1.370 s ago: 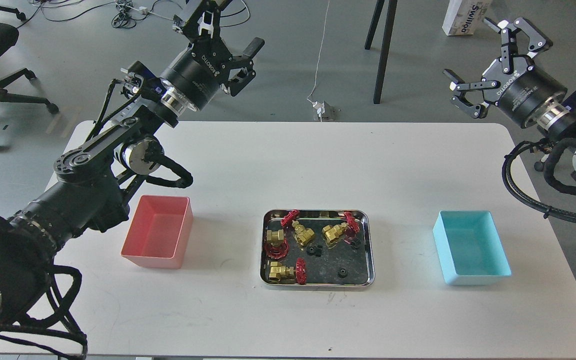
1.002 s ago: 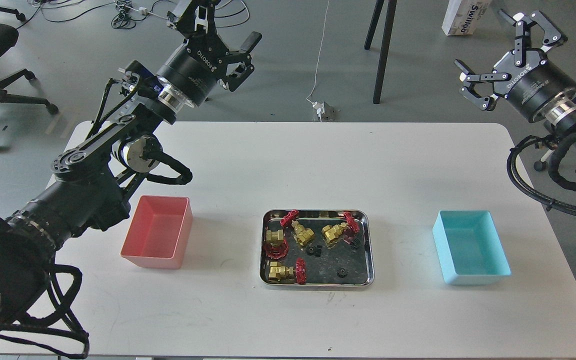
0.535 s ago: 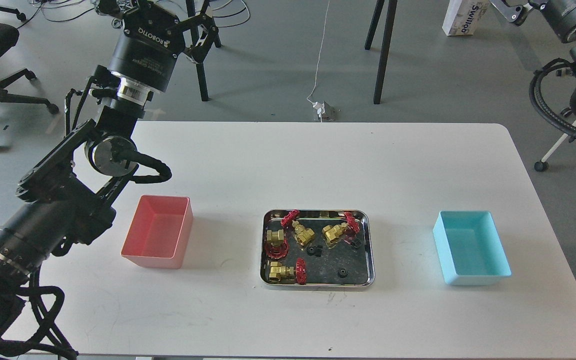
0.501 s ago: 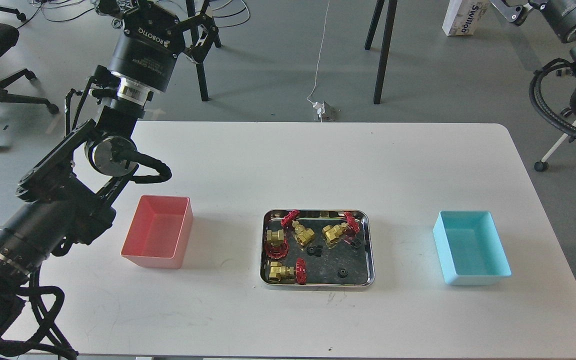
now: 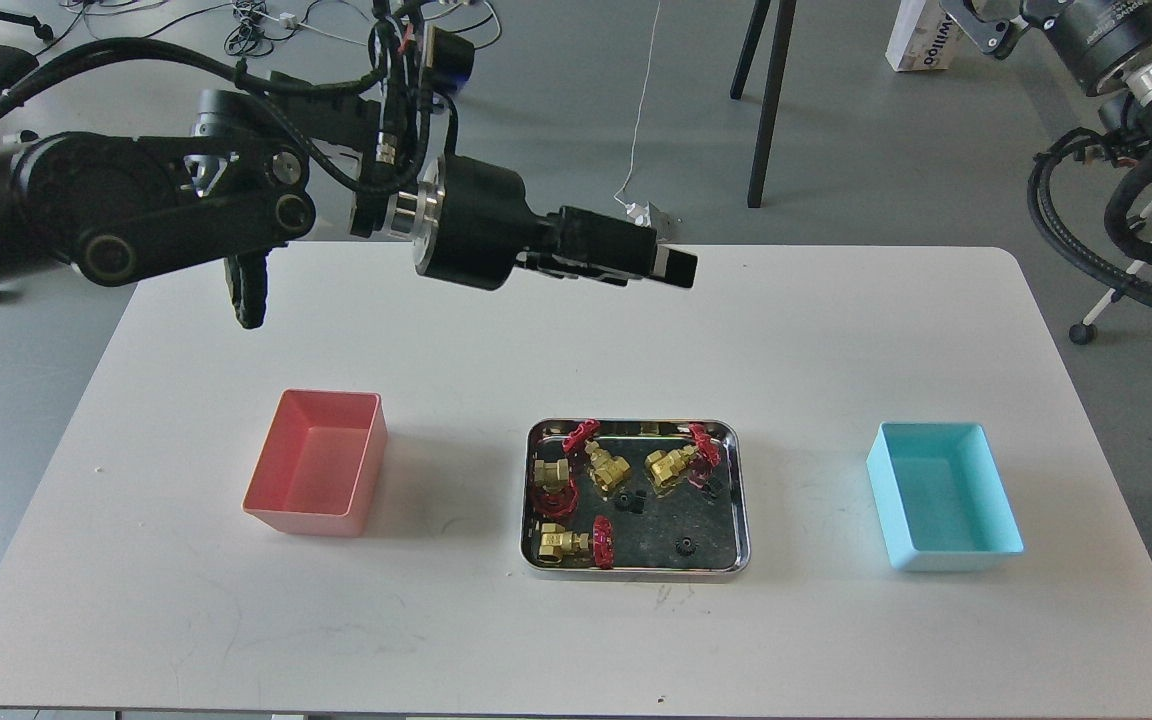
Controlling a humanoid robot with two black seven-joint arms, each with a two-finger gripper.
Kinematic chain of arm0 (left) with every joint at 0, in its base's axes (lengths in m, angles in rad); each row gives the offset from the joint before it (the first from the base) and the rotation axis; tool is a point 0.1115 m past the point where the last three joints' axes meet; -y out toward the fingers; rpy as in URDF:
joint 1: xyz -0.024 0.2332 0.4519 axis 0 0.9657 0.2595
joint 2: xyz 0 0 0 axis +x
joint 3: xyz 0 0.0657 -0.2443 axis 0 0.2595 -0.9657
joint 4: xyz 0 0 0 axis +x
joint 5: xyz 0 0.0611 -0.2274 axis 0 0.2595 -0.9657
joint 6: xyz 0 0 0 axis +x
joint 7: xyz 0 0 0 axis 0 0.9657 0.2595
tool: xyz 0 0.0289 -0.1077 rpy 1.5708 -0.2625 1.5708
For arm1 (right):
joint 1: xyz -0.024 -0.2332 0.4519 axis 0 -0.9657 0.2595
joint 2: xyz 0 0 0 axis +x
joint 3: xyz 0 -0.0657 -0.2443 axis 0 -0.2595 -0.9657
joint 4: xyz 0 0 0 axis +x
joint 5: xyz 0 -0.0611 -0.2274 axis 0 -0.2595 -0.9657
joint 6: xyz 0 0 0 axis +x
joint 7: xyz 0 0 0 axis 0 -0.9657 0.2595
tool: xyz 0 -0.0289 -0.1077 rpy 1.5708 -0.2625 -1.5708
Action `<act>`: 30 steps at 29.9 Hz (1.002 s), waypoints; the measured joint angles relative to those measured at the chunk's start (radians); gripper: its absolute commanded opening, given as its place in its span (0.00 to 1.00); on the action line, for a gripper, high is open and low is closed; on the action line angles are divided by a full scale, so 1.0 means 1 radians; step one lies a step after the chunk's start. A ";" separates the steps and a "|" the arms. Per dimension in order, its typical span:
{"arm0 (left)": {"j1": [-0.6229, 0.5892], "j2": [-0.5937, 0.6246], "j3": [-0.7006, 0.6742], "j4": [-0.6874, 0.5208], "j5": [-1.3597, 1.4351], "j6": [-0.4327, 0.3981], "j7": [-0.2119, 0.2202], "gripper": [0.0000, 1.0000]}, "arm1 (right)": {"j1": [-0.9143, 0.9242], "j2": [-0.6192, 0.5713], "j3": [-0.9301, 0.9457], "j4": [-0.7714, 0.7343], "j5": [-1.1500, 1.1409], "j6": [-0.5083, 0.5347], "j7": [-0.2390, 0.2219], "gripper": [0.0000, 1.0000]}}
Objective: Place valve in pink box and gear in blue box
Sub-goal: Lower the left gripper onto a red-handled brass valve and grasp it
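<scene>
Our left claw point(image 5: 671, 266) hangs high over the surface point(image 5: 576, 330), empty, but we cannot tell whether it is open or closed, while valves point(image 5: 671, 464) and gears point(image 5: 682, 545) sit in the tray point(image 5: 742, 500) between the pink box point(image 5: 318, 474) and blue box point(image 5: 944, 495).

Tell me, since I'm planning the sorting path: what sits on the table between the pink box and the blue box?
In the head view, the steel tray sits between the pink box and blue box, holding four valves and small black gears; elsewhere, bare tabletop.
</scene>
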 measured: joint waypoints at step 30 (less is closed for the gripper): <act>0.264 -0.208 0.351 0.240 0.191 0.427 0.000 0.96 | 0.038 0.032 -0.063 -0.042 -0.017 -0.107 -0.001 1.00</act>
